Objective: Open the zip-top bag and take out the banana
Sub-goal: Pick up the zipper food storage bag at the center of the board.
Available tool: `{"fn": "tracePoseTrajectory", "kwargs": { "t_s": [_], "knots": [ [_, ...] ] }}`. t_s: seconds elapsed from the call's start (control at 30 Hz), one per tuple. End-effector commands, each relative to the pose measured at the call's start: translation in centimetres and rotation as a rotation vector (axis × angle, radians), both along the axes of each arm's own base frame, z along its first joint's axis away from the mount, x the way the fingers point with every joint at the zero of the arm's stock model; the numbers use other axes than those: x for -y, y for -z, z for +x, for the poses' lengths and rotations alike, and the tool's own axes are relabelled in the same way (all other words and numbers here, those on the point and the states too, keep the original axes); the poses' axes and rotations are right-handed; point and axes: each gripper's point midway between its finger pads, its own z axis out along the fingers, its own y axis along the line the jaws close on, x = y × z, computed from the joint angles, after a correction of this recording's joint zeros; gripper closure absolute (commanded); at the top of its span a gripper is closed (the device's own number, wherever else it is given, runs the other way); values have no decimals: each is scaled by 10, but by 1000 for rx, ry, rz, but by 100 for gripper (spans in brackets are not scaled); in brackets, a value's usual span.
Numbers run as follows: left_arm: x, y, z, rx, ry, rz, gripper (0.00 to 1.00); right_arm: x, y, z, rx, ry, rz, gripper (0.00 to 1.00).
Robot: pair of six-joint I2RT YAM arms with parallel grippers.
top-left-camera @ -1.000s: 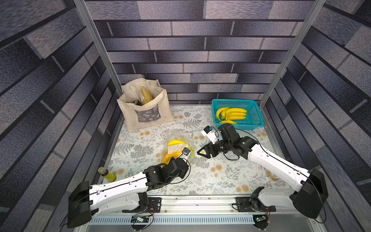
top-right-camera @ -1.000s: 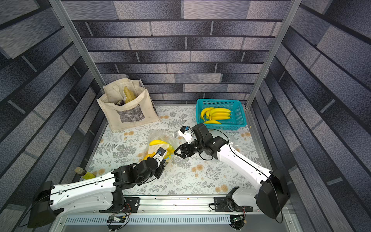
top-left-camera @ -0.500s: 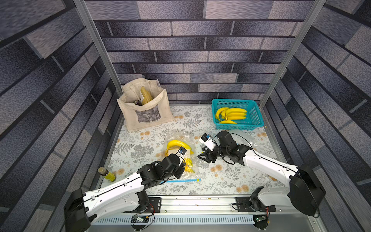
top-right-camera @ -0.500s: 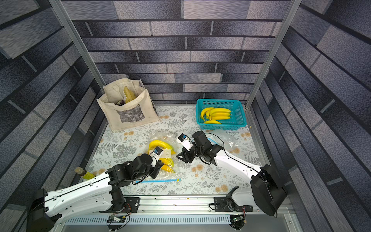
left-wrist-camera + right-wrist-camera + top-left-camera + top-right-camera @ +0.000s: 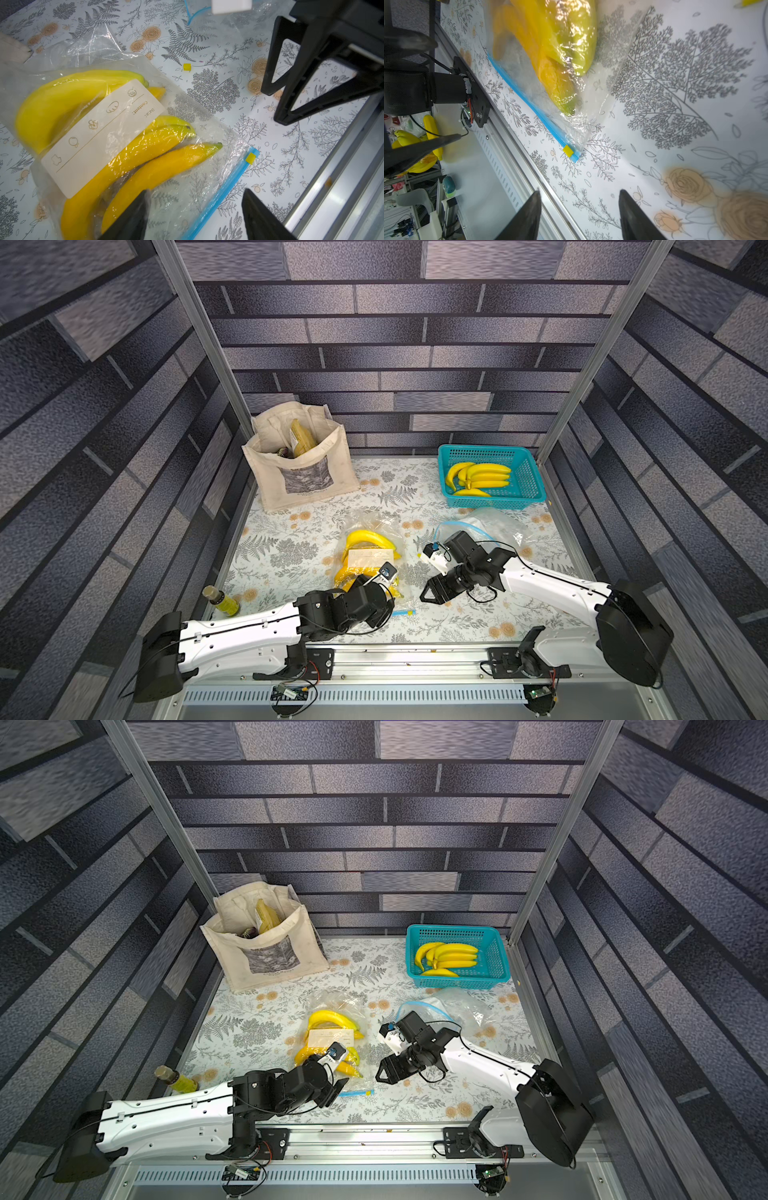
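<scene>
We see the left claw [image 5: 195, 191] and right claw [image 5: 579, 191] spread, empty, near a crinkly clear bag [image 5: 207, 166] of smooth curved bananas [image 5: 145, 149].

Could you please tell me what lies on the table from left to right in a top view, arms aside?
In order: bottle → tote bag → zip-top bag → teal basket. The crumpled clear bag overlaps the basket's span, so I leave it out.
</scene>
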Motion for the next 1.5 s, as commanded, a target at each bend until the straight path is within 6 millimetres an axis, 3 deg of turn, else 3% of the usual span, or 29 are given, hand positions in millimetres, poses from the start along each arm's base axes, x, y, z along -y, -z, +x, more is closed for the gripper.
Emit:
{"fn": "tracePoseTrajectory", "kwargs": {
  "t_s": [0.0,0.17,0.5,0.77,0.9,1.0,1.2,1.47],
  "knots": [
    [-13,13,3,17,-70,65,25,-1,14,-13,-129,56,-83,39],
    [-12,18,8,49,-129,74,24,-8,37,-18,-213,89,-134,43],
    [-21,59,-12,23,-237,169,29,-29,41,-1,-158,142,-107,45],
    [-22,74,-7,18,-395,179,28,-37,61,-2,-157,149,-180,49],
    [-25,88,-8,1,-435,148,26,-39,68,-3,-173,173,-161,54],
    [-22,87,-8,3,-422,134,25,-45,71,-5,-205,186,-127,65],
    [-17,82,-7,23,-383,141,24,-53,62,-14,-270,157,-88,99],
    [-2,58,-14,115,-219,148,23,-60,15,-21,-321,101,-55,100]
  ]
}}
